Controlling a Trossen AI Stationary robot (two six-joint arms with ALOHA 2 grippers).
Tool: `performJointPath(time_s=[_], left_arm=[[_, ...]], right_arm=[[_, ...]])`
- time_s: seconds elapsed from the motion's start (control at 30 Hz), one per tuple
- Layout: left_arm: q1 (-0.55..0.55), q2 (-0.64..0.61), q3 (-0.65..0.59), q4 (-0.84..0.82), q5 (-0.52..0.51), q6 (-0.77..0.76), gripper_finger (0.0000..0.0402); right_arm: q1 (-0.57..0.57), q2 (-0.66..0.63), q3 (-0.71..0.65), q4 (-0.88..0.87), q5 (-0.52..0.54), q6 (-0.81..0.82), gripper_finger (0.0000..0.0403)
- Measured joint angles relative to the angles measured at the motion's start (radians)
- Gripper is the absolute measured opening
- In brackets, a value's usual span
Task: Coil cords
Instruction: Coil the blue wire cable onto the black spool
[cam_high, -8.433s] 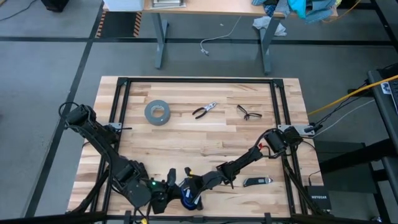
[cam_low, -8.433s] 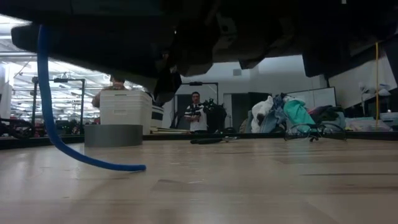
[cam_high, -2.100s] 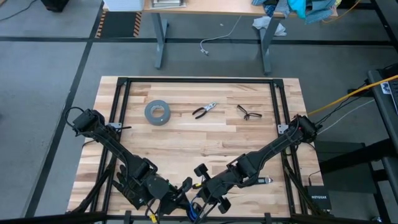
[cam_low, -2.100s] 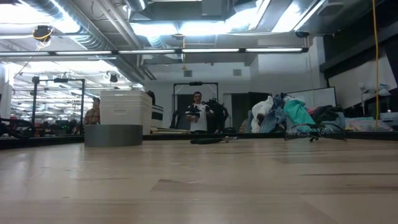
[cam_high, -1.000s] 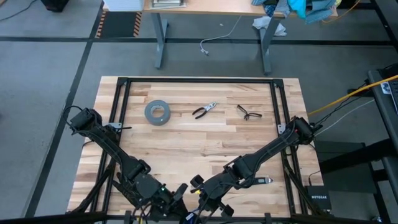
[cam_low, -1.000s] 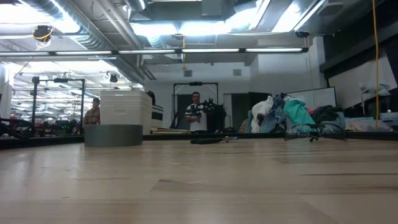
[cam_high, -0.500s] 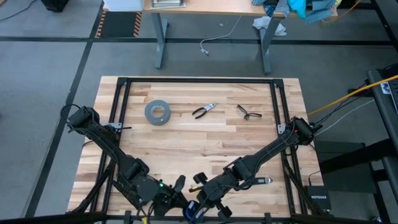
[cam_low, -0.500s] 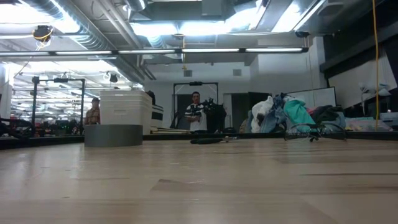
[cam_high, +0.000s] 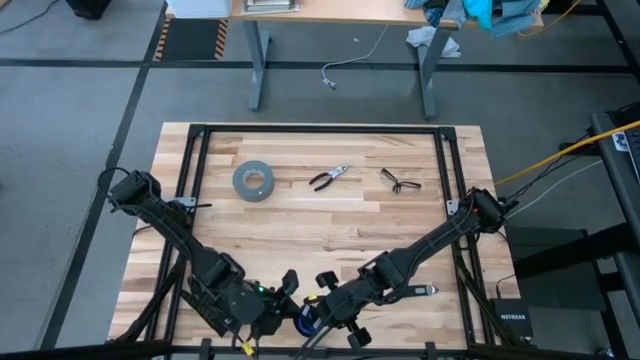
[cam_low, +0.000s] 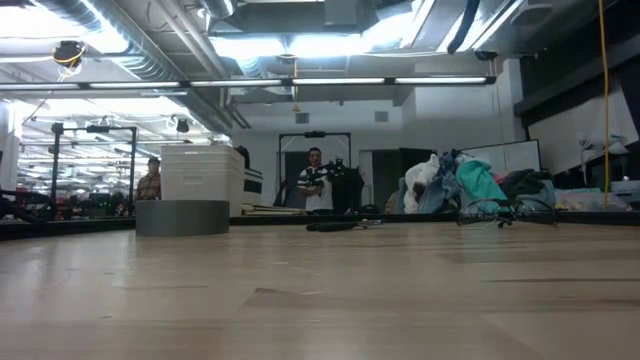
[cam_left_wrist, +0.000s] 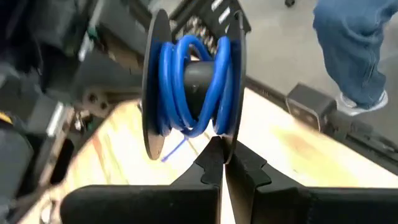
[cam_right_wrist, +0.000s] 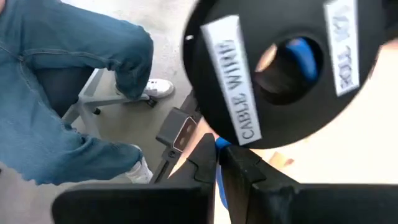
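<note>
The cords are a blue cable wound on a small black spool, which I hold by the table's near edge. In the right wrist view one spool flange faces the camera, with white labels and blue showing through its hub hole. My left gripper is shut under the spool, left of it in the high view. My right gripper is shut just under the labelled flange, right of the spool in the high view. The low view shows neither gripper nor the spool. My left gripper pinches the rim of one black flange between its two fingers, which lie in the flange's plane. The spool stands on edge past the fingertips, its axis level. Whether it touches the table I cannot tell. My right gripper pinches a blue strand of the cord between its two fingers, just below the labelled flange. Where the strand joins the winding is hidden by the flange.
A grey tape roll, pliers and glasses lie across the far half of the table. A small dark tool lies right of my right arm. A person in jeans is close beyond the near edge.
Both grippers have stayed close together at the near edge, the left shifting only slightly, the right rising and turning. The blue spool, barely seen between them a second ago, now shows between the two grippers in the high view.
</note>
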Motion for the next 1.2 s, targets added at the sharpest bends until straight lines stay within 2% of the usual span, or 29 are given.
performJointPath(time_s=[0.57, 0.9, 1.2], left_arm=[[0.009, 0.0, -0.001, -0.053, -0.041, -0.046, 0.0], [0.008, 0.0, -0.001, -0.073, -0.062, -0.066, 0.0], [0.007, 0.001, -0.002, -0.082, -0.09, -0.071, 0.0]], right_arm=[[-0.002, 0.036, 0.0, -0.009, 0.012, 0.013, 0.0017], [-0.002, 0.036, 0.001, -0.009, 0.013, 0.029, 0.004], [-0.001, 0.06, 0.001, 0.023, 0.027, 0.022, 0.0046]])
